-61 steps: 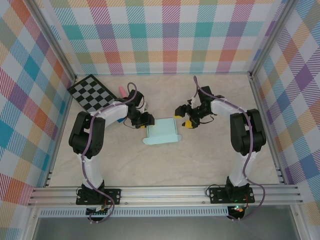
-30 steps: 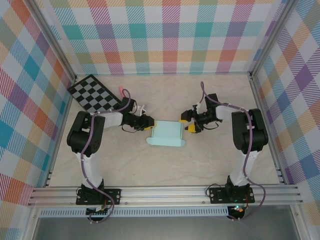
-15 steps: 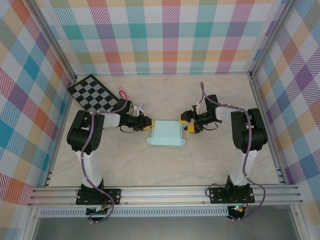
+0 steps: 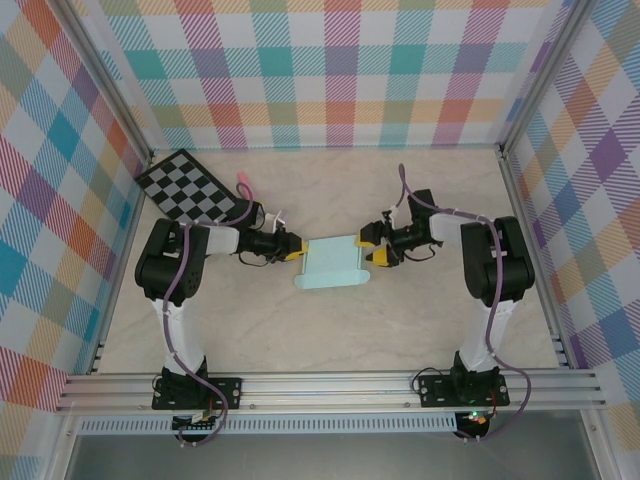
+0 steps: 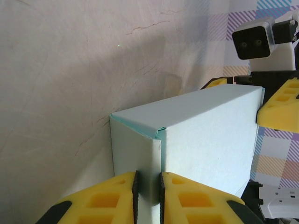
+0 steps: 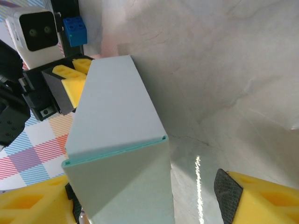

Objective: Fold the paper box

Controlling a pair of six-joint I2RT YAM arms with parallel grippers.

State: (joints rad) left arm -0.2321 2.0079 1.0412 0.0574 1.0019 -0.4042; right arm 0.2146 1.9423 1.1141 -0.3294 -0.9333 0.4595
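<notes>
Nearly done: paper box (image 4: pixel 333 262) formed, end flap (image 5: pixel 135 149) clamped in left claw (image 5: pixel 148 191), right claw (image 4: pixel 376 248) apart opposite; lacks final tuck.

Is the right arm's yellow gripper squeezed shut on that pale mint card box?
No: the right gripper stands wide open around the pale mint card box, one yellow finger apart from it.

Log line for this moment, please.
left gripper: shut on paper box end flap | right gripper: open, straddling opposite end | paper box: resting on table
</notes>
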